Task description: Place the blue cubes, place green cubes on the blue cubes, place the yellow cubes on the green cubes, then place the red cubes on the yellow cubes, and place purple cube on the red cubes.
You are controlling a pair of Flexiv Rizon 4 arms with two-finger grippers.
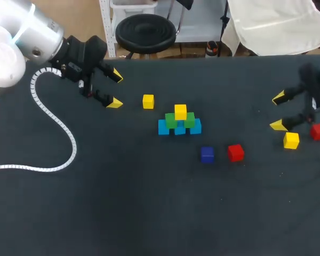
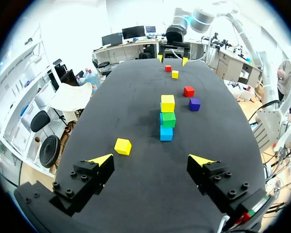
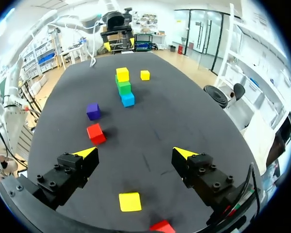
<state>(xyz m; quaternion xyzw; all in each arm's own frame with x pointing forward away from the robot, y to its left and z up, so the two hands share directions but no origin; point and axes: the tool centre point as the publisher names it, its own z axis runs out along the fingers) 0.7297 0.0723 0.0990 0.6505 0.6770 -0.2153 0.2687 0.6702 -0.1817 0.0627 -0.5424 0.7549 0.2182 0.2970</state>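
Observation:
A small pyramid stands mid-table: blue cubes at the base, green cubes on them, one yellow cube on top. Another yellow cube lies to its left, close ahead of my left gripper, which is open and empty. A purple cube and a red cube lie in front of the pyramid. At the right, a yellow cube and a red cube lie beside my right gripper, open and empty. In the right wrist view the yellow cube sits under the gripper.
A white coiled cable from my left arm trails over the table's left side. The black table stretches wide at the front.

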